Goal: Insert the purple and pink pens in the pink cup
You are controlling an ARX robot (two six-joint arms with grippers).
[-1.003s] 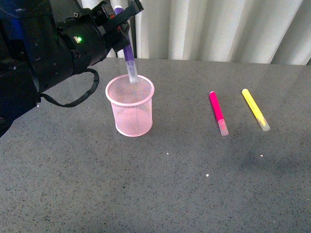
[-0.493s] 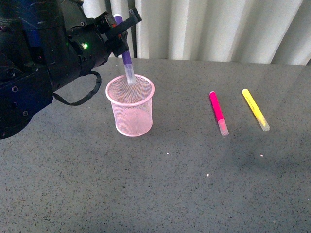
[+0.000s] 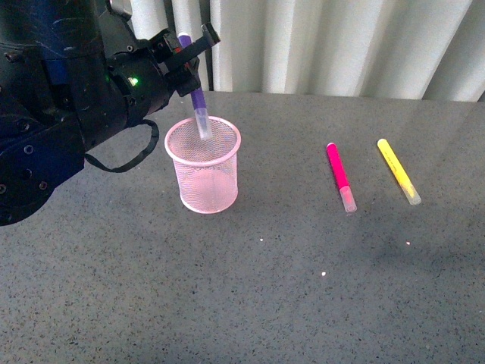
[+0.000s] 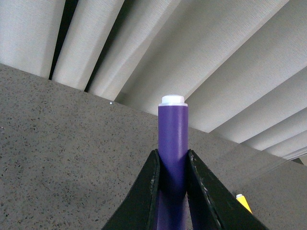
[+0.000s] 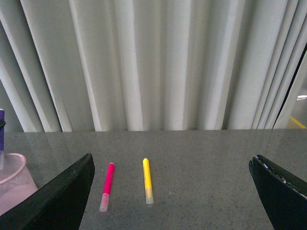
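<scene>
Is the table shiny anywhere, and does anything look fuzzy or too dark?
Front view: the table shines pale along its far edge, mirroring the curtain. Right wrist view: the right tool shows only as black fingers with soft edges; the pink pen looks sharp. Left wrist view: the purple pen is sharp and evenly lit.
</scene>
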